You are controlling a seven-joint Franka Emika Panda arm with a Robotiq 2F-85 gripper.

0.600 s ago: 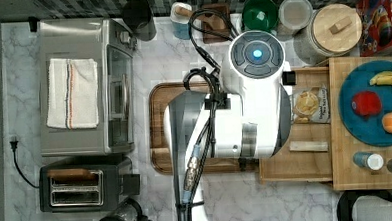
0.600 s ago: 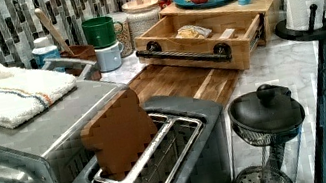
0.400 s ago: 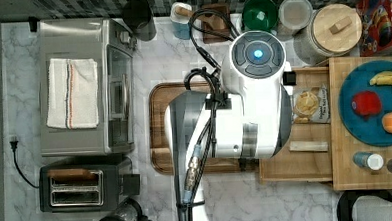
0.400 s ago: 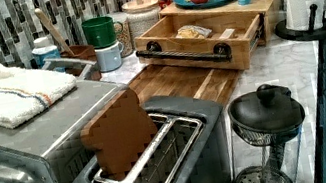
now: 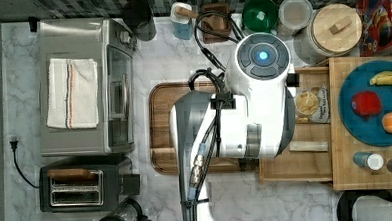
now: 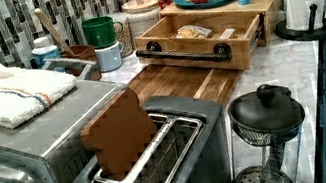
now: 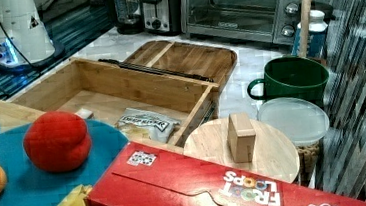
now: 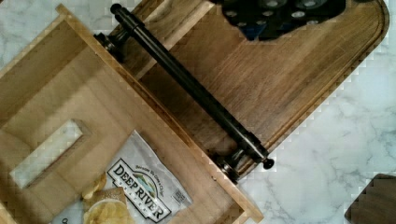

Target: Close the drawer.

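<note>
- Claw (image 8: 280,16) state: you cannot tell whether it is released or clenched; its dark body hangs over the dark brown rounded-corner cutting board (image 8: 299,84).
- Just beside it lies the black bar handle (image 8: 187,86), long axis across the push direction.
- Beyond the handle, the shallow light-wood drawer (image 5: 311,163) stands pulled out; you would likely push toward the top view's right, into the light wooden block (image 5: 344,176).

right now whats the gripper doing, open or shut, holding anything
Gripper: cannot be told. It hangs over the cutting board, near the handle bar of the open drawer, touching nothing visible.
</note>
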